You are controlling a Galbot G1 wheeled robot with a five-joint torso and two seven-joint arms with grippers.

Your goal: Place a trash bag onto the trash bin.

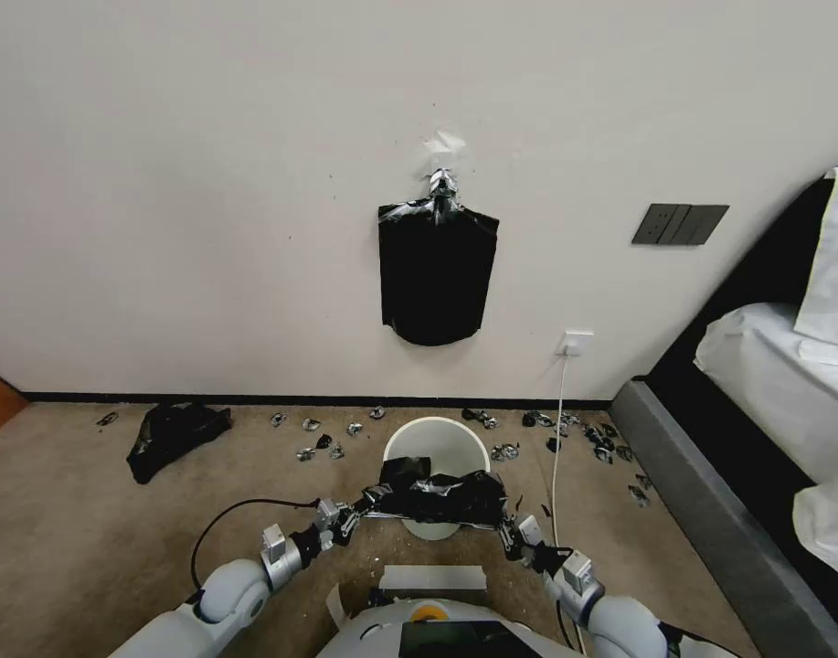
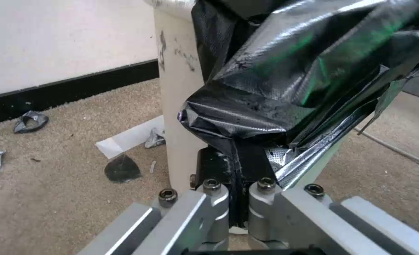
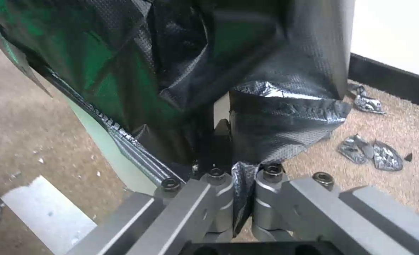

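In the head view, the wrinkled glossy black plastic trash bag [image 1: 441, 496] stretched across the near rim of the round cream-white plastic trash bin [image 1: 434, 440] on the carpet, between both hands. In the left wrist view, the left hand [image 2: 238, 170] pinched the bag's edge beside the bin wall. In the right wrist view, the right hand [image 3: 243, 166] pinched black film likewise.

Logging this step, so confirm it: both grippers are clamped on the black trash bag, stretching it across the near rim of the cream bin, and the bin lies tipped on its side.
Not quite. The trash bin stands upright on the carpet, mouth up, as the head view shows. The rest holds: left gripper and right gripper are both clamped on the trash bag, stretched across the near rim.
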